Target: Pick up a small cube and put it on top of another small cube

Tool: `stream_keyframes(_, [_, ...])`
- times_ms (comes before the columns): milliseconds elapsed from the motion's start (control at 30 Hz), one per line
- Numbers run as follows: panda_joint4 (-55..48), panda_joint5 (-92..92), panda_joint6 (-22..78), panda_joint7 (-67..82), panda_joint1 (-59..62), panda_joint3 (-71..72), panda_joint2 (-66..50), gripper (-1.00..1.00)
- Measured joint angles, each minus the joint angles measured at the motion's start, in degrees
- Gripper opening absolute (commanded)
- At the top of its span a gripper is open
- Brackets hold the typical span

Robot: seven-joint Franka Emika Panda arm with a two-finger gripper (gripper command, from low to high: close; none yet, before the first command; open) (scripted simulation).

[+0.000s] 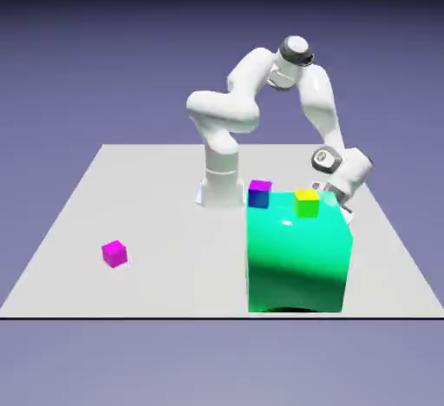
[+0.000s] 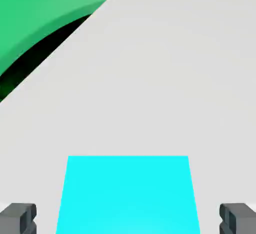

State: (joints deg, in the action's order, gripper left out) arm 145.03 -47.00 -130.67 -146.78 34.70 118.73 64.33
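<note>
Cyan small cube (image 2: 128,195) sits between the tool's (image 2: 128,220) fingertips (image 2: 19,218).

Large green block (image 2: 40,13) stands beside the cyan cube (image 2: 127,198); table (image 2: 175,78) around lies open.

A large teal-green block (image 1: 299,261) stands on the grey table (image 1: 130,196), near its front edge on the exterior view's right. A small magenta cube (image 1: 114,253) lies well apart from it, on the exterior view's left. In the hand view the block's green face (image 2: 45,13) fills the upper left corner, with a dark shadow under its edge.
</note>
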Motion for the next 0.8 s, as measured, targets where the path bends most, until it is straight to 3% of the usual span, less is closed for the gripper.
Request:
stream_keyframes(167, [-0.71, 7.66, 8.24, -2.85, -7.03, -10.37, -2.89, -1.0])
stream_keyframes(600, [-0.31, 24.44, 7.69, 29.33, -11.12, -35.67, -9.79, -1.0])
stream_keyframes(800, [-3.32, 24.28, 15.54, 33.81, 0.38, -44.16, -2.72, -1.0])
